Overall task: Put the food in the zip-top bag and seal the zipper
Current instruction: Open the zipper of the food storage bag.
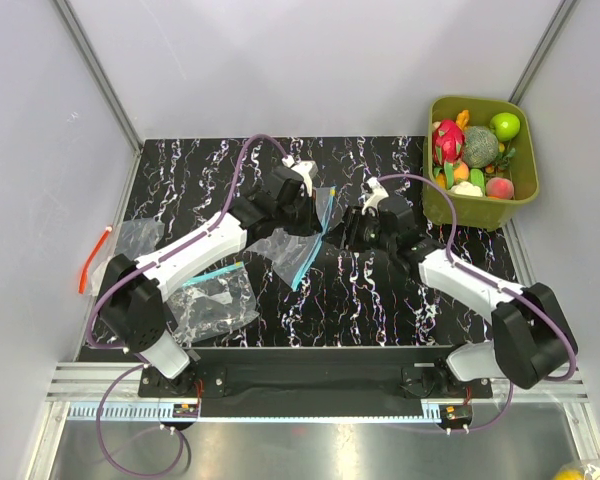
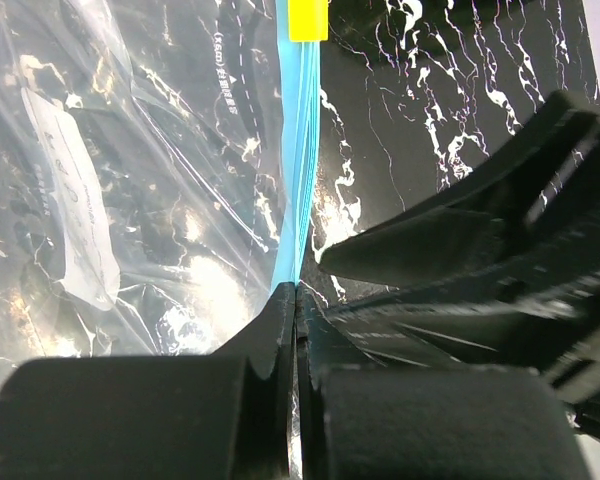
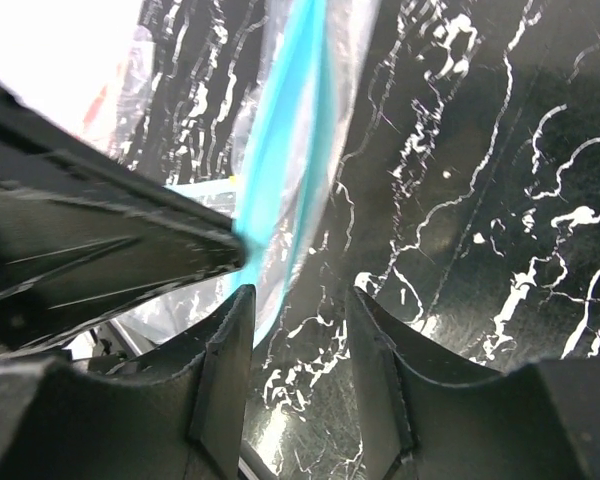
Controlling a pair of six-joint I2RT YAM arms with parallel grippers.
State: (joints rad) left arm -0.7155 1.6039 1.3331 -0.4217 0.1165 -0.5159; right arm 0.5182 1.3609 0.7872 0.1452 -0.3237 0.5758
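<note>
Clenched left fingers (image 2: 260,350) pinch the zipper (image 2: 298,180) of the clear bag (image 2: 160,200) near the middle of the tabletop (image 1: 380,290); right fingers (image 3: 225,360) gape beside it. Toy food (image 1: 475,155) sits in the tub (image 1: 472,212) at the far right corner.

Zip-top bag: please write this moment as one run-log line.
left gripper: shut on zipper | right gripper: open, beside zip-top bag | food: in green tub

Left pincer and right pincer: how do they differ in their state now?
The left pincer is shut on the zipper; the right pincer is open. The left pincer holds the zip-top bag; the right pincer only hovers near its blue edge. Both are black.
</note>
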